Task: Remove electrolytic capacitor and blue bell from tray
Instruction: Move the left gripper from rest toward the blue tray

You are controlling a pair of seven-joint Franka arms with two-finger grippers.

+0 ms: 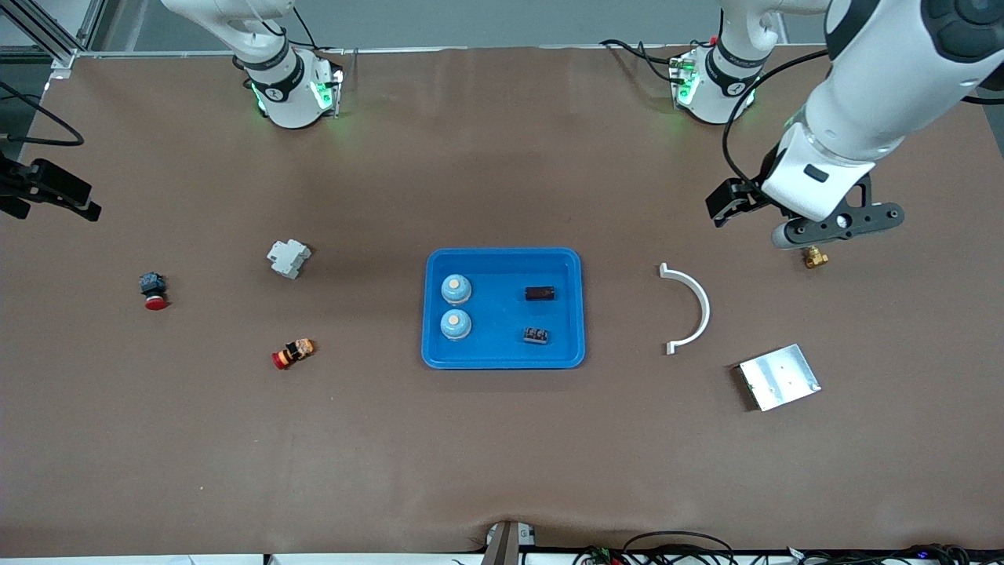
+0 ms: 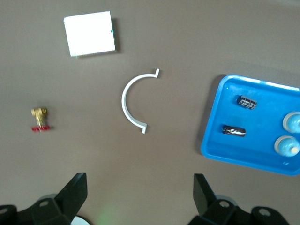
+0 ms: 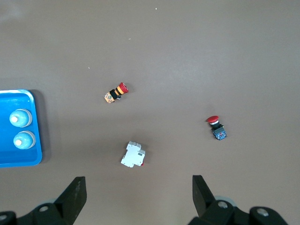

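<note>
Working across the front view from the right arm's end, your right gripper (image 1: 47, 192) hangs over bare table at the edge, fingers (image 3: 75, 194) spread wide, holding nothing. Next come a red push button (image 1: 154, 291), a white breaker (image 1: 289, 258) and, nearer the camera, an orange-and-red switch (image 1: 292, 354). At mid-table you have the blue tray (image 1: 503, 359): two bells (image 1: 456, 289) sit in it toward the right arm's end, two dark capacitors (image 1: 541, 293) toward the left arm's end. Then a white curved bracket (image 1: 694, 306) and a metal plate (image 1: 779, 377). Your left gripper (image 1: 765, 208) hovers over bare table, off to one side of a brass valve (image 1: 815, 256), fingers (image 2: 204, 192) apart, empty.
</note>
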